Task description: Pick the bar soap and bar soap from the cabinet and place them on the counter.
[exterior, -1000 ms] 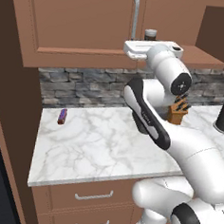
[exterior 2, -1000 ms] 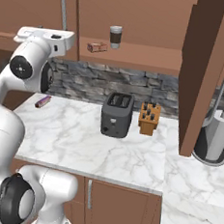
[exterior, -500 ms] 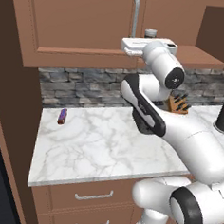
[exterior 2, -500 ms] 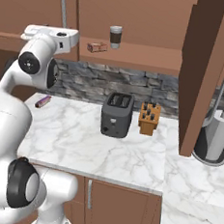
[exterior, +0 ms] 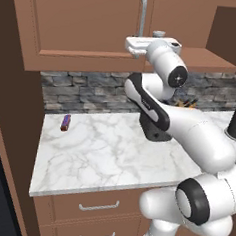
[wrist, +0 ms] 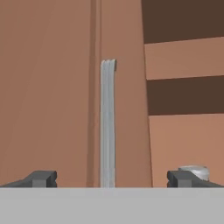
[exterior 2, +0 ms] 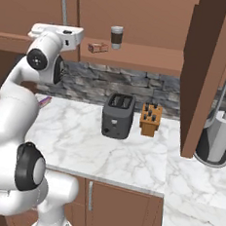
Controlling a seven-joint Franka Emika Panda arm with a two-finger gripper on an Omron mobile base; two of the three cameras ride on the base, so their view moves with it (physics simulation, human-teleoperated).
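Note:
One bar soap (exterior 2: 98,47), small and reddish-brown, lies on the open cabinet's shelf (exterior 2: 150,54), left of a brown-and-white paper cup (exterior 2: 116,37). My gripper (wrist: 113,179) is open, up at shelf height and left of the soap. It faces the closed cabinet door (exterior: 87,27). In the hand view that door's silver bar handle (wrist: 107,122) stands between the two fingertips (wrist: 41,178), apart from both. In the left base view the white hand sits in front of the handle's lower part. The marble counter (exterior: 102,149) lies below.
On the counter stand a dark toaster (exterior 2: 118,115), a knife block (exterior 2: 150,120) and a paper towel holder (exterior 2: 220,140). A small purple-and-red stick (exterior: 65,122) lies near the back left. The open cabinet door (exterior 2: 207,70) juts out on the right.
The arm's elbow and wrist have turned, and the hand has shifted slightly up and toward the closed door's handle. The gripper stays open. The soap has not moved.

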